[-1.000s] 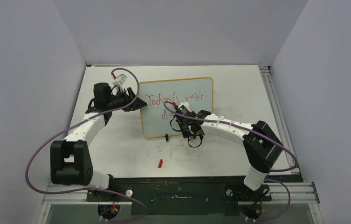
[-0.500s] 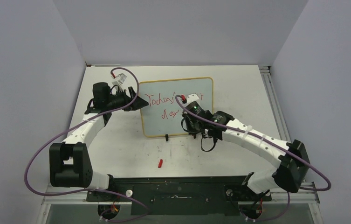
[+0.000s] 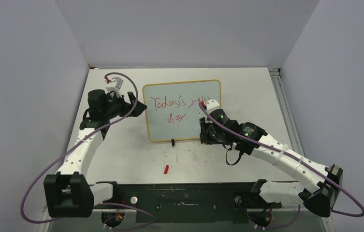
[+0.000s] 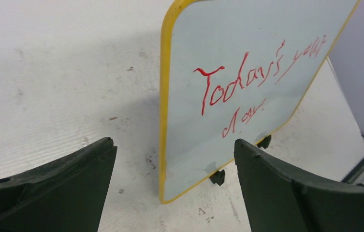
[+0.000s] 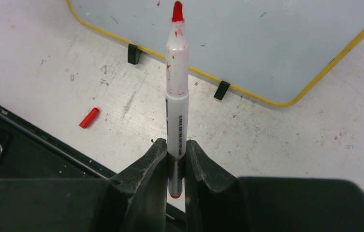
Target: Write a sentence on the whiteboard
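Observation:
The whiteboard (image 3: 189,128) stands on its two black clip feet (image 5: 133,53) at mid-table. The sentence (image 3: 179,104) is in red in two lines, also seen in the left wrist view (image 4: 247,82). My left gripper (image 3: 133,103) is open and empty, just left of the board's yellow left edge (image 4: 163,121), not touching it. My right gripper (image 5: 176,145) is shut on a white marker (image 5: 177,87) with a bare red tip. It hovers off the board's lower right part (image 5: 267,38). In the top view the right gripper (image 3: 207,137) sits at the board's lower right corner.
A red marker cap (image 3: 166,169) lies on the table in front of the board, also in the right wrist view (image 5: 89,118). The black base rail (image 3: 184,191) runs along the near edge. Grey walls close in the table on three sides.
My right arm has swung right, taking the marker off the board's face to its lower right corner. My left gripper has drawn back left from the board's left edge.

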You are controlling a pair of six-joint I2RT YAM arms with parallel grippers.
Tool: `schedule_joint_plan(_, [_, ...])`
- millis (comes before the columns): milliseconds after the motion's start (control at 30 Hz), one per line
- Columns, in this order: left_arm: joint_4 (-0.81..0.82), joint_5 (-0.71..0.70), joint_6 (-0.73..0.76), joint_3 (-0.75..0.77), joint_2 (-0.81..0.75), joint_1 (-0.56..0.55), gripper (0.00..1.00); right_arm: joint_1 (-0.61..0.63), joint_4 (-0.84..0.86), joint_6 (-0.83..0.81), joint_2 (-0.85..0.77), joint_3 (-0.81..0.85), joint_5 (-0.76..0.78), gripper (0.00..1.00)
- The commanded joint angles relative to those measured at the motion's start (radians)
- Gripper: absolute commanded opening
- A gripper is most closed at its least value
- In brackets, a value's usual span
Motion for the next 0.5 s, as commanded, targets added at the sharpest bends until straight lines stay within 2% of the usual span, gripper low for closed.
schedule_joint_plan(0, [-0.011,-0.216,0.081,-0.029,-0.131,-0.017,0.91,0.000,-0.003,-0.035,-0.061,-0.023,-0.132,0.05])
schedule_joint_plan(100, [-0.001,-0.348,0.124,-0.056,-0.224,-0.061,0.91,-0.001,0.004,-0.044,-0.086,-0.042,-0.252,0.05])
schedule_joint_plan(200, [0.002,-0.407,0.166,-0.076,-0.302,-0.114,0.90,-0.001,0.003,-0.047,-0.091,-0.052,-0.374,0.05])
schedule_joint_plan(300, [-0.003,-0.410,0.210,-0.090,-0.369,-0.195,0.90,-0.003,0.006,-0.035,-0.089,-0.067,-0.487,0.05])
schedule_joint_plan(467, [-0.046,-0.327,0.283,-0.109,-0.502,-0.373,0.89,-0.010,-0.037,-0.012,-0.072,-0.078,-0.620,0.05])
